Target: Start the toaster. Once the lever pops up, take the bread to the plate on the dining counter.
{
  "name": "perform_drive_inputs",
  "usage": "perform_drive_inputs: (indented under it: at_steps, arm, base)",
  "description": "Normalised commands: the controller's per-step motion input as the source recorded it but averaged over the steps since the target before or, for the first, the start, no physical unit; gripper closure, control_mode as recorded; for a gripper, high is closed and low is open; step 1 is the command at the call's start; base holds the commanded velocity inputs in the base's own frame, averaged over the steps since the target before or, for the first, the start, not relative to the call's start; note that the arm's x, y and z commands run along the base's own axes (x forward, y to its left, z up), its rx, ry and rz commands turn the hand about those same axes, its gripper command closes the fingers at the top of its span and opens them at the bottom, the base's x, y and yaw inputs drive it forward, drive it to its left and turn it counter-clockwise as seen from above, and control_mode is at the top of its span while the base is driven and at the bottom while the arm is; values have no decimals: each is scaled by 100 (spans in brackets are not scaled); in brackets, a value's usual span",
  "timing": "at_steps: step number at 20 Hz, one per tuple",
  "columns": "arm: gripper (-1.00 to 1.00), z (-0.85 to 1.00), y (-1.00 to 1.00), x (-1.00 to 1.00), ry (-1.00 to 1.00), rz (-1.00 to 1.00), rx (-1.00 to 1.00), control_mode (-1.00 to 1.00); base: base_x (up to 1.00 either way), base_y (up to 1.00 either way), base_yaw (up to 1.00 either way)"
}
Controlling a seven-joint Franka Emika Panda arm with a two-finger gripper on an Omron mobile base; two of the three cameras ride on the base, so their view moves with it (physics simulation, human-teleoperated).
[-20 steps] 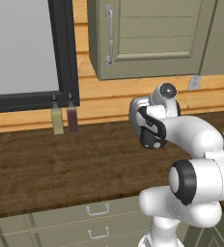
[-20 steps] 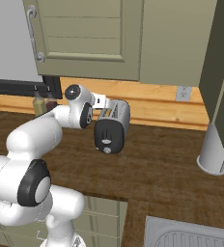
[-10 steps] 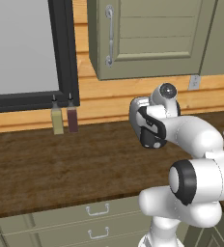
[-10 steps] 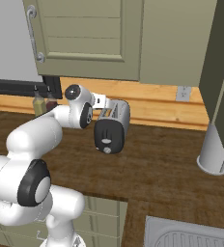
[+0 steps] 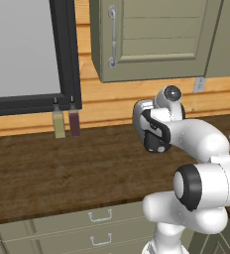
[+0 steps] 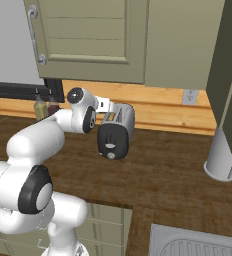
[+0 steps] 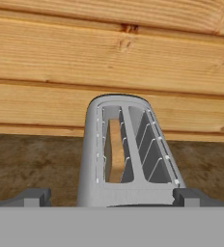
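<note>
You had the dark wood counter (image 5: 47,178) running the full width, grey-green drawers under its front edge, plank wall (image 7: 112,58) behind it. Grey-green upper cabinet (image 5: 151,39) hung above, with a dark-framed window (image 5: 28,49) to its left in the left base view. In the right base view a pale cylindrical vessel (image 6: 221,155) stood on the counter far right, and a sink corner (image 6: 198,245) showed at bottom right.

The arm reached forward over the counter, with the hand sitting above the near end of the toaster (image 6: 117,131). The toaster stood on the counter, close to the plank wall, black end panel with its round knob facing the base. In the left base view you saw the toaster (image 5: 149,126) mostly hidden behind the wrist.

In the hand view you were looking down along the toaster (image 7: 128,154), with both slots visible. The bread (image 7: 115,152) sat in the left slot as that view showed it, tan face showing between the wire guides; the right slot showed only guides.

The gripper (image 7: 112,197) had its jaws spread full wide, one fingertip (image 7: 29,197) either side of the toaster's near end, nothing clamped. You couldn't tell whether either tip touched the body.

Two small bottles (image 5: 66,121) stood side by side against the wall under the window, well left of the toaster.
</note>
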Motion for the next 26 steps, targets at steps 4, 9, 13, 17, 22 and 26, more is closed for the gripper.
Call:
perform_drive_inputs:
  at_steps: [4, 9, 13, 17, 22, 26]
  arm:
    - [-100, 0, 0, 0, 0, 0, 0, -100]
    - [-100, 0, 0, 0, 0, 0, 0, -100]
    - [-100, 0, 0, 0, 0, 0, 0, -100]
    - [-100, 0, 0, 0, 0, 0, 0, -100]
    - [-100, 0, 0, 0, 0, 0, 0, -100]
    - [-100, 0, 0, 0, 0, 0, 0, -100]
  base:
    - [0, 0, 0]
    - [0, 0, 0]
    - [0, 0, 0]
    - [0, 0, 0]
    - [0, 0, 0]
    - [0, 0, 0]
